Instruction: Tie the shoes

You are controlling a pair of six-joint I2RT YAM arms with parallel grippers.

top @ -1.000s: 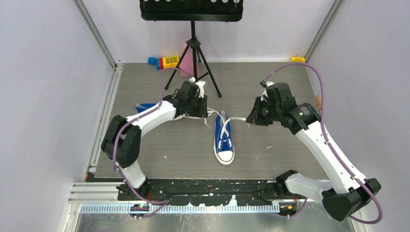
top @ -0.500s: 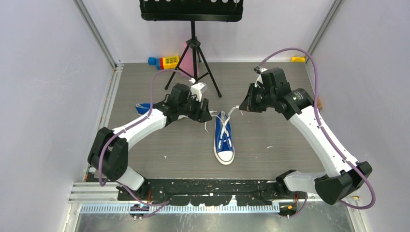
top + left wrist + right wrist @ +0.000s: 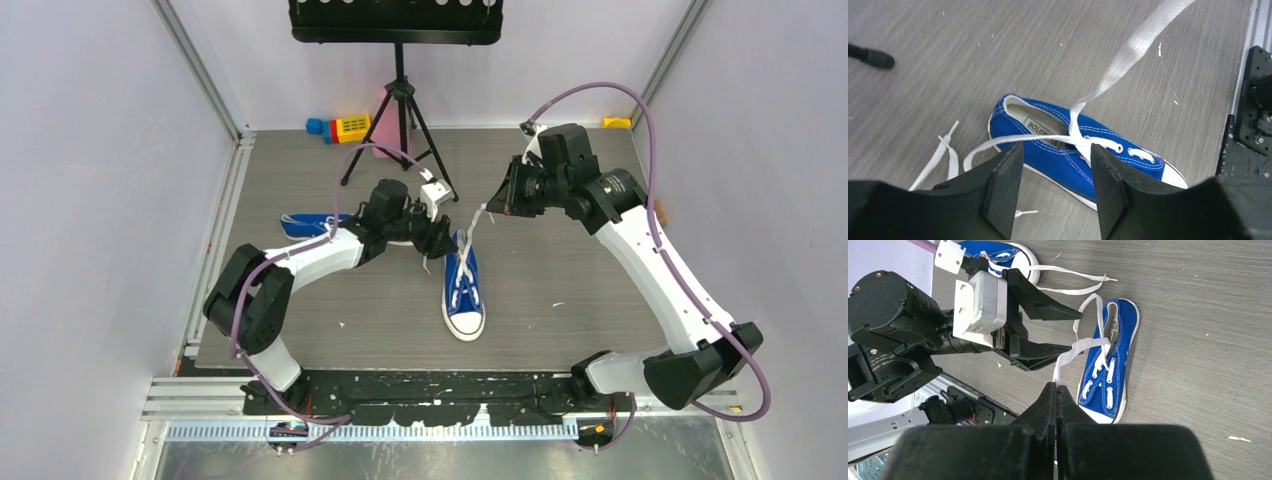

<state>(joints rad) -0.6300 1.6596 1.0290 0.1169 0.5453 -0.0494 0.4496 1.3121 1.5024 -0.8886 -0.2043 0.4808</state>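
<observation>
Seen from above, the second shoe (image 3: 300, 224), toward ten o'clock from the laced shoe (image 3: 464, 295), is half buried under the left arm (image 3: 325, 252). The right wrist camera crops it at twelve o'clock. The stand (image 3: 395, 30) loses its top in the view from above. In the left wrist view the lace (image 3: 1132, 50) runs out at one o'clock, and its end vanishes beyond the top edge.

Black-print label (image 3: 1041, 128) on the insole, heel end of the blue sneaker (image 3: 1063, 161) | reads "BOLON…" | last letters unclear where the white lace (image 3: 1013, 140) crosses.
</observation>
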